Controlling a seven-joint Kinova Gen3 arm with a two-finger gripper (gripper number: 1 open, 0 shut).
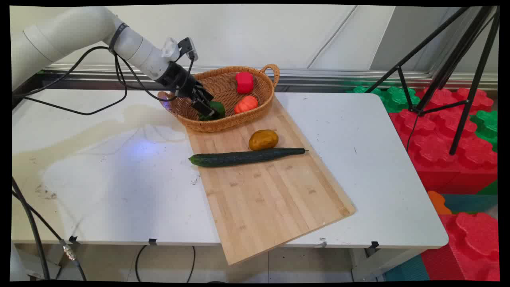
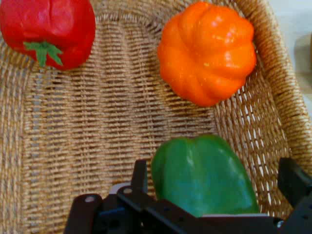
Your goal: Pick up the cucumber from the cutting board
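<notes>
My gripper [image 1: 205, 109] reaches down into a wicker basket [image 1: 227, 126] at the far end of the wooden board. In the hand view the gripper [image 2: 214, 170] is open, and a green bell pepper [image 2: 202, 178] lies between its fingers on the basket floor [image 2: 97, 136]. The left finger [image 2: 140, 173] is against the pepper's side, and a gap shows at the right finger [image 2: 292, 178]. In the main view the green pepper [image 1: 218, 107] is partly hidden by the hand. A red pepper [image 1: 244, 82] [image 2: 48, 29] and an orange pumpkin [image 1: 246, 104] [image 2: 207, 51] also lie in the basket.
A long cucumber [image 1: 247, 156] lies across the wooden cutting board [image 1: 271, 199], with a yellow-brown vegetable [image 1: 263, 139] just behind it. The board overhangs the table's near edge. A black tripod [image 1: 458, 79] and red and green foam blocks [image 1: 450, 131] stand to the right of the table.
</notes>
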